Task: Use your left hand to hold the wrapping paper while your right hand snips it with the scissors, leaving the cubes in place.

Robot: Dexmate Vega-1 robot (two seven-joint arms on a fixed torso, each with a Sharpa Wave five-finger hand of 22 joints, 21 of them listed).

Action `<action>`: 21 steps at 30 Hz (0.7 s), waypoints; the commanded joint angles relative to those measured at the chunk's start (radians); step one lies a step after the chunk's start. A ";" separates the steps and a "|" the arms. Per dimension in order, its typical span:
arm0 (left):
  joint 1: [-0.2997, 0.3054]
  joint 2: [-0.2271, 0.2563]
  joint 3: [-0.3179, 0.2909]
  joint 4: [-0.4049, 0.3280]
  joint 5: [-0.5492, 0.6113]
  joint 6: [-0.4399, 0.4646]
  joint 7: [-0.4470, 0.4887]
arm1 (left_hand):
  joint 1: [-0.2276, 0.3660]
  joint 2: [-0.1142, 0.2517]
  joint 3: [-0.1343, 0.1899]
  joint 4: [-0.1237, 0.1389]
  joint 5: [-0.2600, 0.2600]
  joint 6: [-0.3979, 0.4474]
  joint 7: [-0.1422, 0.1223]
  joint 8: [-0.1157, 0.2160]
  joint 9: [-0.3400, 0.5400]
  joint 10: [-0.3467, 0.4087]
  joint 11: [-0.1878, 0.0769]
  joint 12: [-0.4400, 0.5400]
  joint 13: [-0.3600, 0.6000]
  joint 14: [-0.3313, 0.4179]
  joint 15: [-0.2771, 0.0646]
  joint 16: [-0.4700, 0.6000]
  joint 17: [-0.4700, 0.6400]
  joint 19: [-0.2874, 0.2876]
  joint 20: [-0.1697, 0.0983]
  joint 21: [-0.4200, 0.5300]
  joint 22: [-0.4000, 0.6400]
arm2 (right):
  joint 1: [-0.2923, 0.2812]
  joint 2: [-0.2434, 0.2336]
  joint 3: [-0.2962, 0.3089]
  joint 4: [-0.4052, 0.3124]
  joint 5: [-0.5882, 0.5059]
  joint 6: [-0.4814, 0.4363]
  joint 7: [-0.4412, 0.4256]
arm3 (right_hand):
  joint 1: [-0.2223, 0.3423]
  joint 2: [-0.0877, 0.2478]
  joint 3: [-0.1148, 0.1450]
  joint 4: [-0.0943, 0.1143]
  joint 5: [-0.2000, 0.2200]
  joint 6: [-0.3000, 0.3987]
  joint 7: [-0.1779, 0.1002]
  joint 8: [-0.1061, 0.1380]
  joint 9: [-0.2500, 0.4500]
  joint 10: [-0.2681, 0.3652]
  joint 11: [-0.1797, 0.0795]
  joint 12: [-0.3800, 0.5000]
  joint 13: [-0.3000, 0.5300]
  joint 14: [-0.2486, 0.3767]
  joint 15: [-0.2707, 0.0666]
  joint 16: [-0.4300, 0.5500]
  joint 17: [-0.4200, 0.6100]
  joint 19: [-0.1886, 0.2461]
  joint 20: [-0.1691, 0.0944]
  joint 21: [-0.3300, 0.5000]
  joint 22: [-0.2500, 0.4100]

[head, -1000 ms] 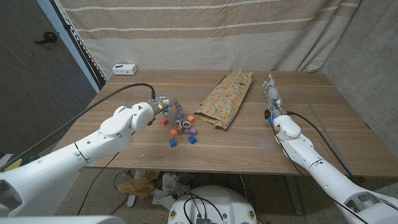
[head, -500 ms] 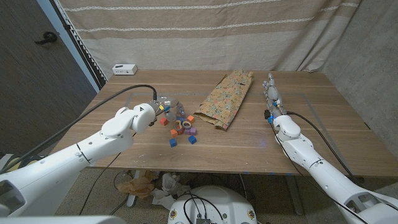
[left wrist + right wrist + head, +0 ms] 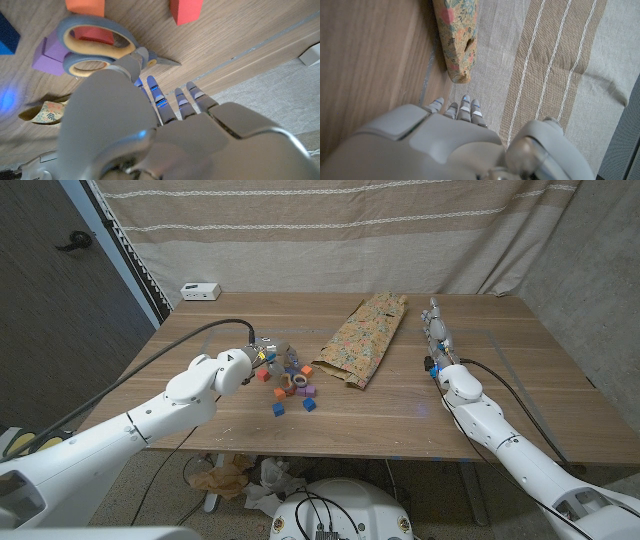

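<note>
Floral wrapping paper (image 3: 365, 339) bears no readable writing; scissors (image 3: 100, 44) unmarked.

The wrapping paper (image 3: 364, 338) is tan with a small floral print in red, teal and orange. The scissors (image 3: 98, 46) have grey-blue handles lined in pale yellow. The cubes (image 3: 292, 383) are orange, red, blue and purple. The table (image 3: 500, 370) is brown wood grain. Both hands, left (image 3: 262, 358) and right (image 3: 436, 332), are light grey, on white arms. The curtain (image 3: 330, 230) behind the table's far edge is beige with thin white stripes. A small white box (image 3: 200, 291) sits at the far left corner.
</note>
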 commanded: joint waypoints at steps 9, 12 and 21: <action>-0.005 -0.007 -0.004 0.024 -0.022 -0.007 0.008 | -0.001 0.012 0.009 0.002 -0.003 0.009 -0.004 0.008 0.006 0.008 -0.002 0.007 0.006 0.010 -0.168 0.004 0.005 0.000 -0.055 0.004 0.003 | 0.010 0.007 -0.008 0.004 -0.005 -0.014 -0.007 | 0.003 0.004 -0.005 -0.002 0.007 -0.002 -0.002 -0.001 0.005 0.004 -0.005 -0.003 0.004 -0.004 0.007 0.003 0.003 -0.005 0.005 0.001 0.003; 0.000 -0.003 -0.011 0.017 -0.020 0.007 0.014 | 0.000 0.012 0.009 0.002 -0.003 0.010 -0.004 0.009 0.007 0.009 -0.002 0.007 0.006 0.011 -0.168 0.004 0.005 0.000 -0.054 0.004 0.003 | 0.011 0.007 -0.008 0.004 -0.004 -0.017 -0.007 | 0.003 0.004 -0.005 -0.001 0.007 -0.001 -0.002 0.000 0.005 0.004 -0.005 -0.002 0.004 -0.004 0.008 0.003 0.003 -0.005 0.005 0.001 0.003; 0.010 0.003 -0.025 0.011 -0.029 0.036 0.032 | 0.001 0.013 0.010 0.001 -0.002 0.011 -0.004 0.013 0.010 0.011 -0.002 0.007 0.008 0.014 -0.168 0.005 0.005 0.000 -0.049 0.004 0.003 | 0.012 0.006 -0.010 0.010 -0.007 -0.011 -0.001 | 0.002 0.006 -0.006 -0.001 0.007 0.000 -0.002 0.000 0.005 0.005 -0.004 -0.002 0.004 -0.006 0.012 0.002 0.003 -0.005 0.006 0.001 0.003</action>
